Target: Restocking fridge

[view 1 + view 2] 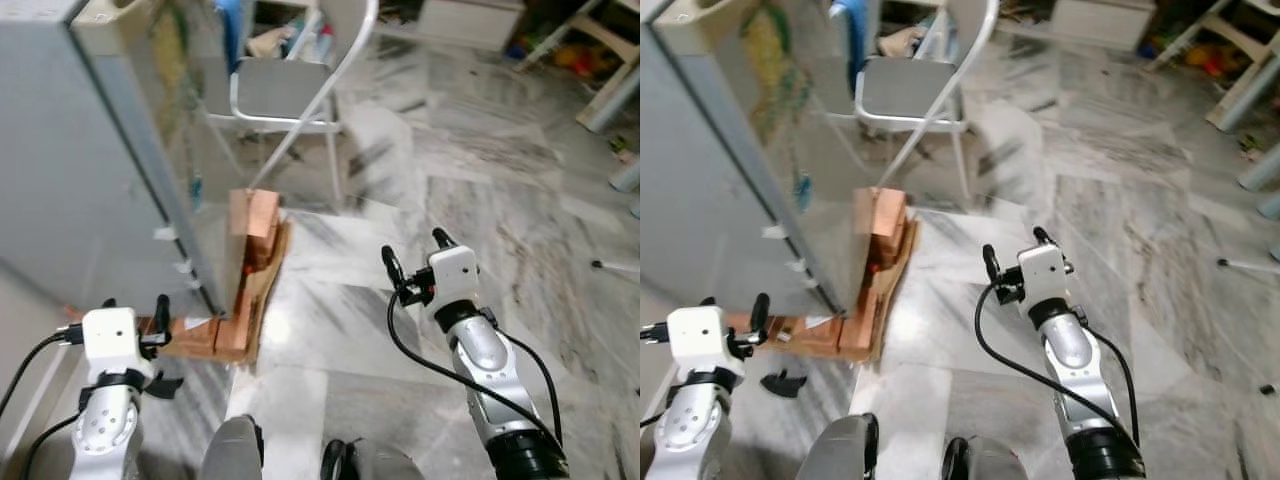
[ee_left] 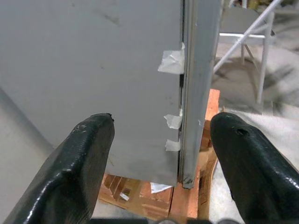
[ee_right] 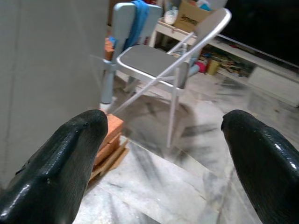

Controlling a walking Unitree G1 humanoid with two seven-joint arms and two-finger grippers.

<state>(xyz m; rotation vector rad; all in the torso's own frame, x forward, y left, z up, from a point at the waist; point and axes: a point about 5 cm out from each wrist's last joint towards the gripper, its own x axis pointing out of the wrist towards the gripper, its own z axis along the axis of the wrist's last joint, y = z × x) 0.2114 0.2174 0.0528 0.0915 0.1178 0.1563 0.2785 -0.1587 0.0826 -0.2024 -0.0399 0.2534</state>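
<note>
Approaching fridge [image 1: 80, 170], upper left of frame, door shut, raised on bricks [image 1: 245, 290]. Left gripper [image 2: 161, 154] released and empty, lower left, facing the door seam; right gripper [image 1: 415, 262] released, empty, centre-right. Judgement: square up, hook the door edge. Fridge long axis vertical, front toward right.

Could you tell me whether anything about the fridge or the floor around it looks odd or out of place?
Yes. The fridge stands raised on stacked bricks and cardboard rather than on the floor, and bits of tape are stuck along its door edge. Both look improvised.
</note>
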